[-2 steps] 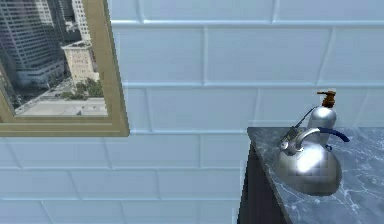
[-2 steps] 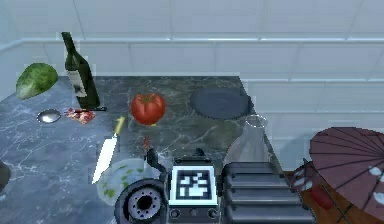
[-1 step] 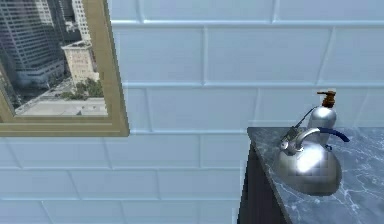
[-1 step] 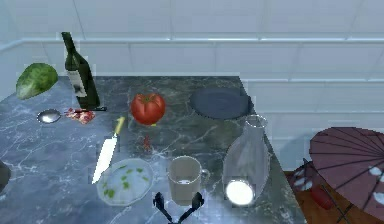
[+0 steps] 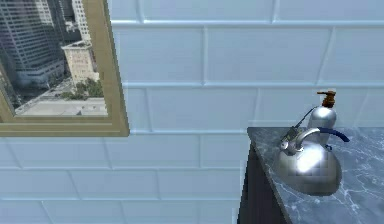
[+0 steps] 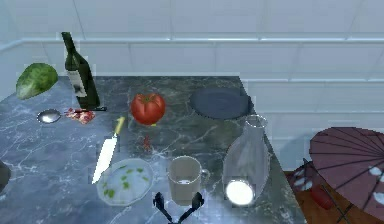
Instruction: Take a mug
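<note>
Since the mug [image 6: 184, 180] is the item sought, it is entered first: pale, upright, near the close edge of the dark marbled surface [image 6: 60, 150], directly beyond the hand [image 6: 179, 205].

Hand: two thin fingers low in the arm side view. They are set apart, and nothing is held, as the mug stands on the surface right behind them.

Adjacent, view's right: clear glass carafe [image 6: 246, 160], just beside the mug.

Adjacent, view's left: plate [image 6: 146, 180] with green scraps; knife [image 6: 108, 152] beyond it.

Farther out: tomato [image 6: 148, 107], dark round pan [image 6: 220, 102], wine bottle [image 6: 80, 70].

Hazards, judged: a skewed approach could shove the mug into the carafe and topple it, or nudge the plate. An off-centre grip could let the mug slip.

Markings: none legible; the bottle's label is too small to read.
</note>
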Motion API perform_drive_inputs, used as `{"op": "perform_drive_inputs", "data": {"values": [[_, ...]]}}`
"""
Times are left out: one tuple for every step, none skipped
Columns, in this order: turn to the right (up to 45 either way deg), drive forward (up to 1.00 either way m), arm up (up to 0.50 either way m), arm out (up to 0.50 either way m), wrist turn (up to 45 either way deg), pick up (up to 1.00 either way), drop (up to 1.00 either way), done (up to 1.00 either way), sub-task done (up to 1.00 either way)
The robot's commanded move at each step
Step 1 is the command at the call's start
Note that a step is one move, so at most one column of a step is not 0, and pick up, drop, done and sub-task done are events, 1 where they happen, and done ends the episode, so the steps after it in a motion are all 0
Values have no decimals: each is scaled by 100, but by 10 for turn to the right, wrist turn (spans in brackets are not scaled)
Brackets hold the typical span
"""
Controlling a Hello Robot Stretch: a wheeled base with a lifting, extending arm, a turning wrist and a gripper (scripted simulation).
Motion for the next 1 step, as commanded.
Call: {"op": "perform_drive_inputs", "data": {"values": [[0, 0, 10, 0, 0, 0, 0, 0, 0]]}}
